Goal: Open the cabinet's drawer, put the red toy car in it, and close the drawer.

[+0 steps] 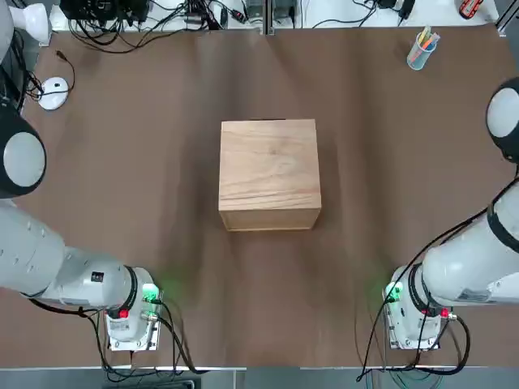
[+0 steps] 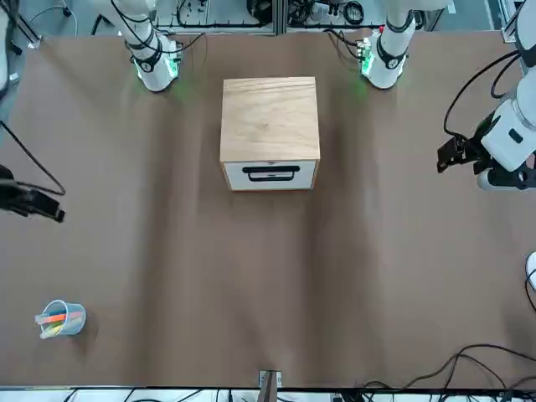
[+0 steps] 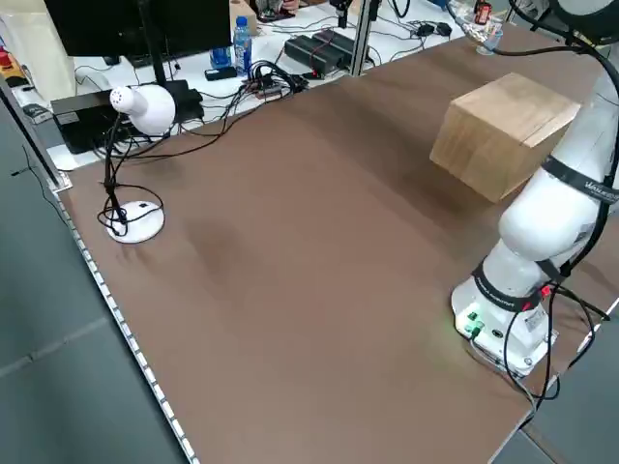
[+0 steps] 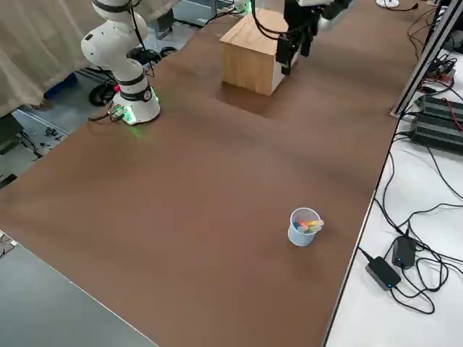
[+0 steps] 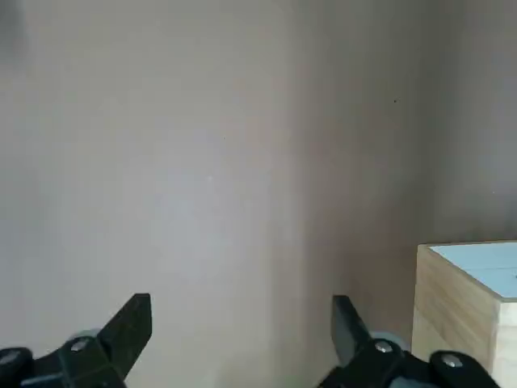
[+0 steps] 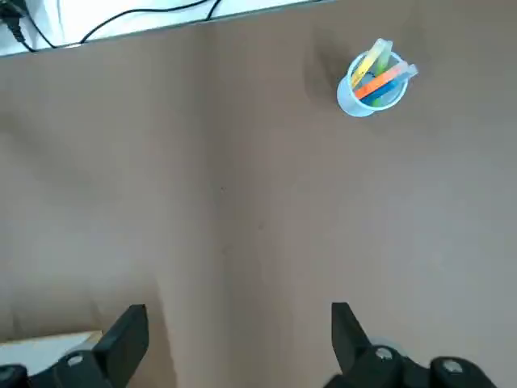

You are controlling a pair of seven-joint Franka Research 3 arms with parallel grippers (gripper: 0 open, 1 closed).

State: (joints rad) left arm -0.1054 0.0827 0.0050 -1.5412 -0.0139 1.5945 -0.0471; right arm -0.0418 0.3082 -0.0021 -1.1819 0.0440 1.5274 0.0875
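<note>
The cabinet stands alone in the middle of the table, its drawer shut flush, the dark handle facing away from the arms' bases, toward the far edge. That orientation matters: either arm would have to reach past the cabinet to the far face to get at the handle. No red toy car shows anywhere on the table in any view; whether it sits inside the shut drawer or is simply out of sight cannot be told, so the scene fits both a drawer waiting to be opened and one closed again with the car in it. Both arms hang well clear of the cabinet, one out to each side, which leaves the space around it free. The left gripper hovers off the cabinet's left side with its fingers spread and nothing between them, a corner of the cabinet just showing in its wrist view. The right gripper hovers off the cabinet's right side, likewise spread and empty. A cup of crayons stands far beyond the cabinet's right side.
</note>
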